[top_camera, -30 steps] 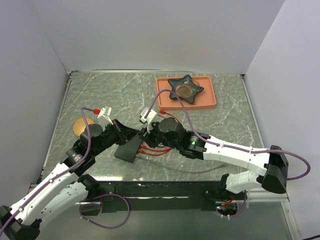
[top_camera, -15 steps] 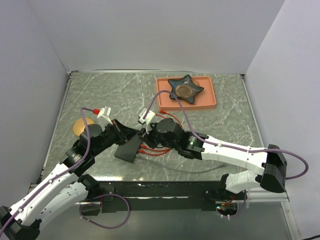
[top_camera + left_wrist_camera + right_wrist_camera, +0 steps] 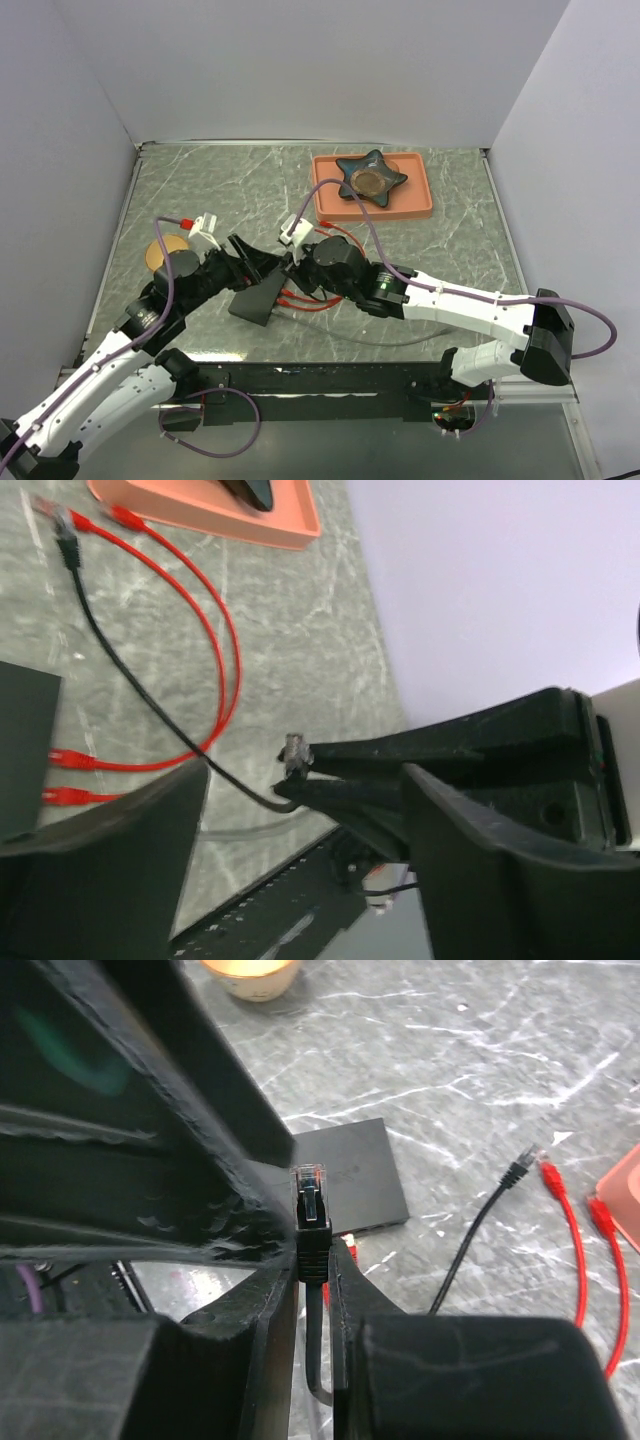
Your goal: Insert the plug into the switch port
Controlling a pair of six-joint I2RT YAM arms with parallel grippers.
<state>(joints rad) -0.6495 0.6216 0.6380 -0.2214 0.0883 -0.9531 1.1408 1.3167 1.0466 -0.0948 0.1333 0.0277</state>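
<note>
The plug [image 3: 311, 1192], clear-tipped on a black cable [image 3: 130, 675], sits pinched between the fingers of your right gripper [image 3: 312, 1260], which is closed narrow on it just behind the tip. It points out past the fingertips and is not in any port. The switch [image 3: 258, 298] lies flat on the worktop [image 3: 200, 190] in front of the two arms, left of centre, well below the held plug. You cannot tell from these views how far the plug stands off it.

Two red cables [image 3: 225, 650] are plugged into one edge of the switch and loop away across the marbled surface. The black cable's other end lies loose beside the red cable ends.

Your left gripper [image 3: 262, 260] is spread wide and holds nothing. In its wrist view the right gripper's tips show between its fingers.

Further back stands a salmon tray [image 3: 420, 205] with a dark star-shaped dish [image 3: 370, 178] on it. A tan round bowl [image 3: 156, 250] sits at the left, partly behind your left arm.
</note>
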